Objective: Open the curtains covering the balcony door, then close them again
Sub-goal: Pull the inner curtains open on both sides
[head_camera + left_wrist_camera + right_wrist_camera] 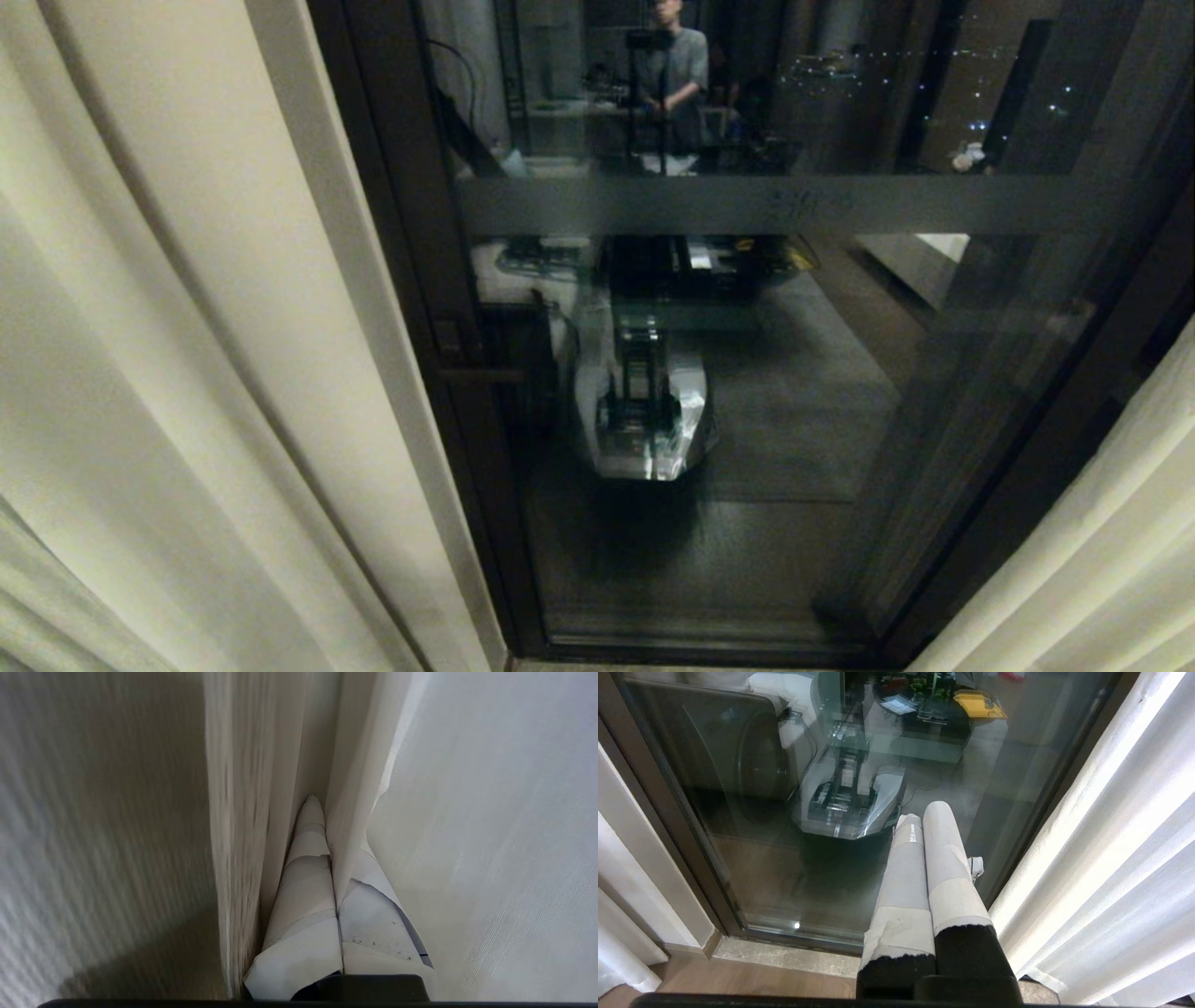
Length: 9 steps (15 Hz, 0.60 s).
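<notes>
Head view, curtains: left curtain panel (187, 355) is drawn aside at the left, right curtain panel (1092, 560) hangs at the lower right, well apart.
Head view, door: balcony door (747, 373) stands uncovered between them; its glass reflects the robot's base and a standing person (677, 70).
Left wrist view, tool: left tool (314, 805) has its taped fingers pressed together, tips pushed into a fold of the cream curtain fabric; a fabric edge lies over one finger, but I cannot tell if any is pinched.
Right wrist view, tool: right tool (924, 812) is closed and empty, pointing at the door glass beside the right panel.
Right wrist view, floor: stone sill (784, 954) runs under the door frame.
</notes>
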Available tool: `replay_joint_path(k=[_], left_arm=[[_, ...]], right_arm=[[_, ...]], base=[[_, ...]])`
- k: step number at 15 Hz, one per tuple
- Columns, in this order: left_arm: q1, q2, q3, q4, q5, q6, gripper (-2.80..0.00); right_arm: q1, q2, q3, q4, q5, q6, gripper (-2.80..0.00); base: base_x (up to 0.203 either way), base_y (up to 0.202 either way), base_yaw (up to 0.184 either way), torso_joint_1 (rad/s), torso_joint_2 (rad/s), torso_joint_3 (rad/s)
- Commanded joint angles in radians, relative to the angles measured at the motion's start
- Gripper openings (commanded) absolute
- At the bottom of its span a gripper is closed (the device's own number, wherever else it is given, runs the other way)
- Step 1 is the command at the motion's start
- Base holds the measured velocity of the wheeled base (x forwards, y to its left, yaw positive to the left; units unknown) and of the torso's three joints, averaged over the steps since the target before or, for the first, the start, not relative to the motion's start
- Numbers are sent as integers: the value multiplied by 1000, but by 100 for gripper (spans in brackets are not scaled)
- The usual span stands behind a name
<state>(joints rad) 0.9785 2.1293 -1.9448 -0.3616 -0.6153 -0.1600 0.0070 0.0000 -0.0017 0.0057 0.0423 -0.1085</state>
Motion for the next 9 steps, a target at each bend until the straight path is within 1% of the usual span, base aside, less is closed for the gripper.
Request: replay_joint_path(k=[1,3,9], left_arm=[[-8,17,-6,1,-6,-1,-280],[-45,-22,-8,6,-6,-3,-280],[-212,-215,3,71,-7,-15,-280]], right_arm=[[1,2,0,0,1,-1,-280],[1,2,0,0,1,0,-280],[1,2,1,0,1,0,-280]], base=[[0,0,0,0,0,0],[0,0,0,0,0,0],[0,0,0,0,0,0]])
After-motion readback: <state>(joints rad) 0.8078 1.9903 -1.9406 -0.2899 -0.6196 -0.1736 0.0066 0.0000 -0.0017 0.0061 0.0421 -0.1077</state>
